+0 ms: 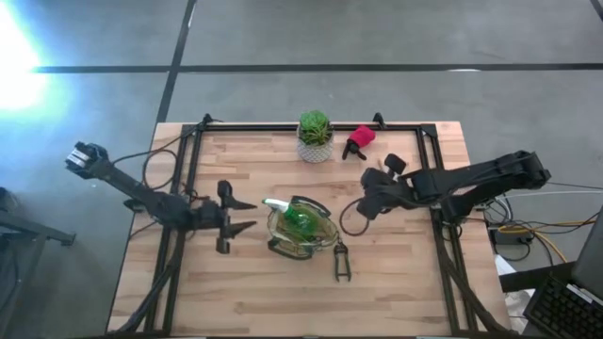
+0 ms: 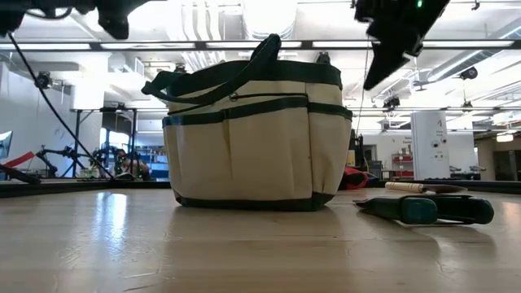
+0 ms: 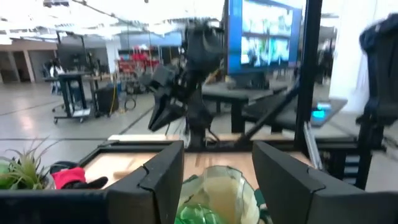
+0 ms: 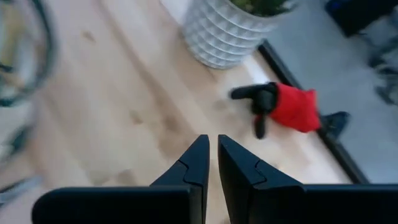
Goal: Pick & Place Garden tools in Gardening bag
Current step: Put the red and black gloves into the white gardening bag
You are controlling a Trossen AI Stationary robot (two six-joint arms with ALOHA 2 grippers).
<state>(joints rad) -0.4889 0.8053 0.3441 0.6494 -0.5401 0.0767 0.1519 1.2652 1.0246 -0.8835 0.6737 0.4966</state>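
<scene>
One sprayer piece left out by the plant pot.
The right claw, nearly shut and empty, hangs just short of the red-and-black sprayer piece; the left claw, open and empty, waits beside the bag.

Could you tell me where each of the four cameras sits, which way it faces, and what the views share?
High view: overhead, straight down on the table; both arms, left gripper, right gripper.
Low view: table height, level at the gardening bag; arm parts hang at the top.
Left wrist view: past its open fingers at the bag and the right arm.
Right wrist view: down past nearly shut fingers at the red-and-black sprayer piece.
Shared: the sprayer piece shows in both wrist views.
</scene>
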